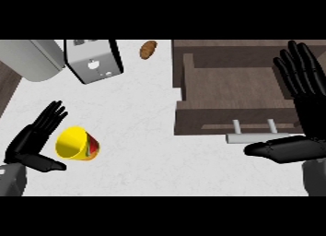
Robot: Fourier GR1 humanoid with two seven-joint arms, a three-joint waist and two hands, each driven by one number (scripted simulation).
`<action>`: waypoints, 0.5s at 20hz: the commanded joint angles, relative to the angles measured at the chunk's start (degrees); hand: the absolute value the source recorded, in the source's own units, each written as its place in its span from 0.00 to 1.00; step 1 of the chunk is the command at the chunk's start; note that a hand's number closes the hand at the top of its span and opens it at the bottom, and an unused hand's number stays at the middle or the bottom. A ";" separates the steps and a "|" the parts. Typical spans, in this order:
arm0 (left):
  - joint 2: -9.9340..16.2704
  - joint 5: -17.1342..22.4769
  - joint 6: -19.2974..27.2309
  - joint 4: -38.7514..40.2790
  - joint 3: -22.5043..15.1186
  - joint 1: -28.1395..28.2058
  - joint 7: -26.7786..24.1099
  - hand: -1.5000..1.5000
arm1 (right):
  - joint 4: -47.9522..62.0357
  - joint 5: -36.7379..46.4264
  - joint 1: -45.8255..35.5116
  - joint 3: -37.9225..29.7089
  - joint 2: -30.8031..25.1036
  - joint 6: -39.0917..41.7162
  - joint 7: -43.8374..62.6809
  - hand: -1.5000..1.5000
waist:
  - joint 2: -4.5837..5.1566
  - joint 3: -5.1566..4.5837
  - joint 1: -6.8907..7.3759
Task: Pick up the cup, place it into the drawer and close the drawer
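Left robot hand [35,138] open beside cup [77,144]; right robot hand [308,115] open over drawer [237,99]; toaster [92,60] behind.

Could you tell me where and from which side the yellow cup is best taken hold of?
Probably round its side wall, from the left. The yellow cup stands upright on the counter, its mouth turned up, and the open left hand is right beside it. A wrap across the wall seems safer than pinching the rim.

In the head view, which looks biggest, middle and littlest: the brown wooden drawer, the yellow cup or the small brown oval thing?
1. Open brown wooden drawer, by far the biggest.
2. Yellow cup, standing upright.
3. Small brown oval thing, the littlest.
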 commanded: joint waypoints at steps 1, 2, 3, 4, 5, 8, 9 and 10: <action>0.90 -4.57 -2.60 9.67 -1.46 -1.82 -10.99 0.00 | 4.33 -0.81 -6.38 -1.76 -0.81 -0.87 2.20 0.00 | 0.11 -0.03 0.18; 0.97 -5.25 -2.22 10.53 -1.75 -1.20 -13.77 0.00 | -1.70 -0.34 2.52 -0.03 1.11 -0.28 -0.83 0.00 | 0.03 -0.03 -0.23; -0.08 -6.40 0.53 12.17 -2.21 -3.12 -14.60 0.00 | 0.49 2.77 -1.65 1.81 2.24 -3.00 0.72 0.00 | 0.07 -0.04 -0.03; -0.14 -6.64 0.51 14.00 -2.32 -3.27 -15.97 0.00 | -2.56 1.43 1.72 1.65 1.38 -0.86 0.02 0.00 | 0.06 -0.05 -0.32; 0.63 -6.97 0.21 17.71 -2.05 -5.21 -16.52 0.00 | -1.01 -0.98 -1.37 -0.14 0.11 -0.14 2.25 0.00 | 0.22 -0.10 -0.58; 1.43 -6.58 0.65 20.19 -1.39 -7.15 -17.90 0.00 | -0.93 -1.37 -3.10 -1.20 -0.69 -0.65 4.12 0.00 | 0.37 -0.18 -0.93; 1.05 -7.53 0.90 20.12 -2.29 -4.37 -21.32 0.00 | -2.95 -0.42 0.78 -0.08 0.60 -0.54 1.06 0.00 | 0.26 -0.14 -0.81; -0.91 -7.65 1.97 19.83 -2.79 -4.39 -21.66 0.00 | -0.44 -2.36 -0.40 -2.10 -1.32 1.42 0.73 0.00 | 0.29 -0.13 -0.65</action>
